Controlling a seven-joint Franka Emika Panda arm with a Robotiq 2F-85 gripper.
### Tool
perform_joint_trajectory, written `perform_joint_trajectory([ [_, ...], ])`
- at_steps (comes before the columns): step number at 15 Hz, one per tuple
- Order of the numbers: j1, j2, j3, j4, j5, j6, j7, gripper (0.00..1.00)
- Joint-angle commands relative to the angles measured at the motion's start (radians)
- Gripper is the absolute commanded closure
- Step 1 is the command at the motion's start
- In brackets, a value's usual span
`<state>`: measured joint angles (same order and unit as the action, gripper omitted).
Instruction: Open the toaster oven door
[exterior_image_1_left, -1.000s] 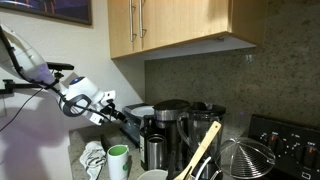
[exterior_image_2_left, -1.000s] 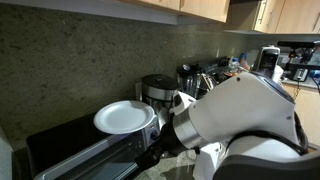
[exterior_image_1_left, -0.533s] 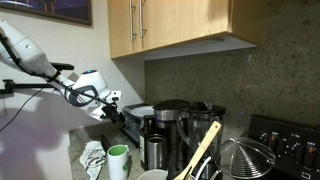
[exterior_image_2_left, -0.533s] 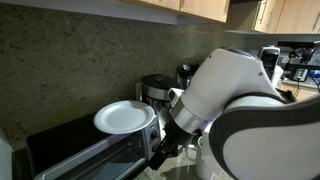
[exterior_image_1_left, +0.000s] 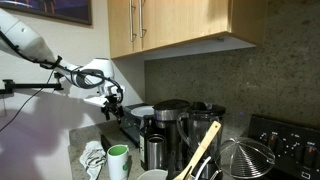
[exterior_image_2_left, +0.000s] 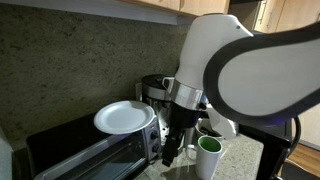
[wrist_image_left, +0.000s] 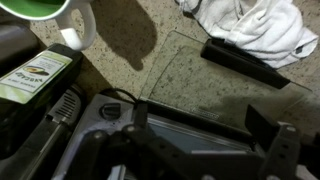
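Observation:
The toaster oven (exterior_image_2_left: 70, 150) is a dark box at the lower left with a white plate (exterior_image_2_left: 125, 117) on its dark top. In the wrist view its glass door (wrist_image_left: 230, 85) lies folded down flat, with the speckled counter showing through it and its dark bar handle (wrist_image_left: 245, 62) at the far edge. My gripper (wrist_image_left: 200, 125) hangs above the door with its fingers apart and nothing between them. It shows in both exterior views (exterior_image_2_left: 170, 155) (exterior_image_1_left: 113, 107), lifted clear of the oven front.
A white cup, green inside (exterior_image_2_left: 208, 158), and a white towel (wrist_image_left: 255, 25) sit on the counter in front of the oven. A labelled bottle (wrist_image_left: 35, 70) stands beside the door. The coffee maker (exterior_image_1_left: 170, 120), utensils, a stove (exterior_image_1_left: 285, 135) and overhead cabinets (exterior_image_1_left: 170, 25) crowd the area.
My gripper has shifted a little and turned above the oven door. The arm has swung more upright.

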<state>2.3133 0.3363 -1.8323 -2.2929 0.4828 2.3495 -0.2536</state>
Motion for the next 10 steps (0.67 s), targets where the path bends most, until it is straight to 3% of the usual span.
perform_joint_trajectory([
  [1, 0.051, 0.012, -0.087, 0.055, -0.020, -0.166, -0.063, 0.00],
  [4, 0.035, 0.038, -0.100, 0.084, -0.024, -0.266, -0.099, 0.00],
  [5, 0.011, 0.016, -0.061, 0.067, 0.003, -0.204, -0.083, 0.00],
  [10, 0.012, 0.027, -0.069, 0.077, -0.003, -0.234, -0.083, 0.00],
])
